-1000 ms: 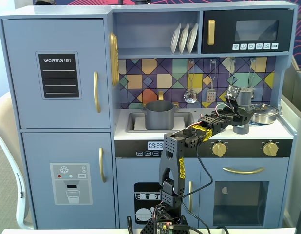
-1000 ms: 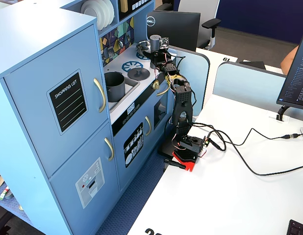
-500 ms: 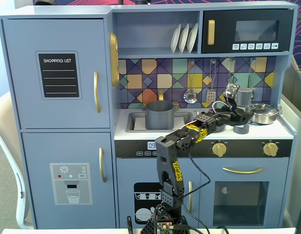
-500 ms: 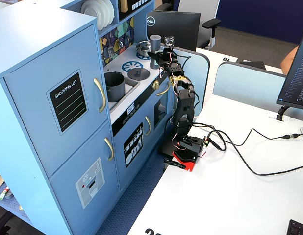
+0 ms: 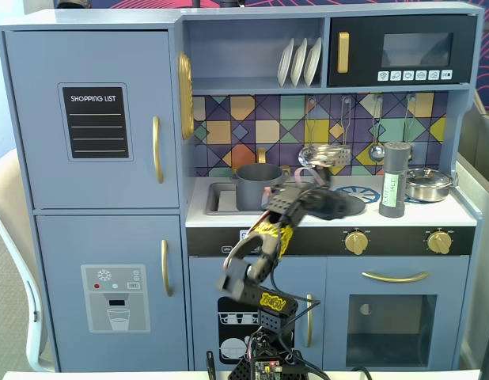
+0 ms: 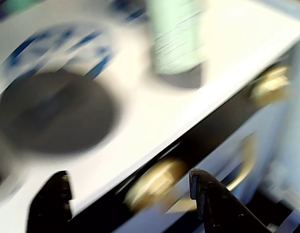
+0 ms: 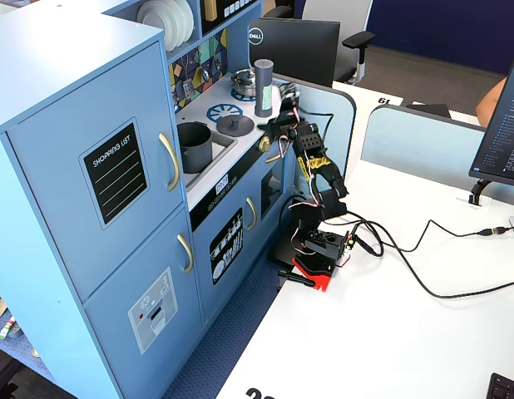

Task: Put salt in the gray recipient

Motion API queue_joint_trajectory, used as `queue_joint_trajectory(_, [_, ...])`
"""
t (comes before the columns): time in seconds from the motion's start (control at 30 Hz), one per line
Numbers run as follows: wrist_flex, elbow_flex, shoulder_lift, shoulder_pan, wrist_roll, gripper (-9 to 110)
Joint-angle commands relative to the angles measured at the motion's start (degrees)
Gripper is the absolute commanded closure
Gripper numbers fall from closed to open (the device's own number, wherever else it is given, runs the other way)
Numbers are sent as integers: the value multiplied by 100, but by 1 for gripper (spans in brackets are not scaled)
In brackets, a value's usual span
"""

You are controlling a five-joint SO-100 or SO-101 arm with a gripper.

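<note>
The salt shaker (image 5: pixel 395 180) is a tall grey cylinder with a pale green label, upright on the white stove top by the blue burners. It shows blurred at the top of the wrist view (image 6: pixel 176 39) and in another fixed view (image 7: pixel 263 87). The gray pot (image 5: pixel 259 186) stands in the sink at the left (image 7: pixel 195 145). My gripper (image 5: pixel 333 204) hovers at the counter's front edge, between pot and shaker (image 7: pixel 278 125). In the wrist view my gripper (image 6: pixel 128 177) is open and empty, its black fingertips (image 6: pixel 62 184) spread wide over the counter edge.
A dark round lid (image 6: pixel 55 111) lies on the blue burner just ahead of the gripper (image 7: pixel 234 125). A steel pan (image 5: pixel 429 184) sits right of the shaker. Gold knobs (image 5: pixel 356 241) line the black front panel. Utensils (image 5: pixel 376 150) hang on the tiled back wall.
</note>
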Motion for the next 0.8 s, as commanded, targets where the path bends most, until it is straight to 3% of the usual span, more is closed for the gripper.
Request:
queue_joint_trajectory(0.0, [853, 176, 993, -993, -299, 89])
queue_joint_trajectory(0.17, [1600, 800, 2039, -2268, -580, 101])
queue_joint_trajectory(0.33, [1960, 1767, 2602, -3041, -896, 101])
queue_joint_trajectory(0.77, [0, 5150, 3489, -4298, 396, 101])
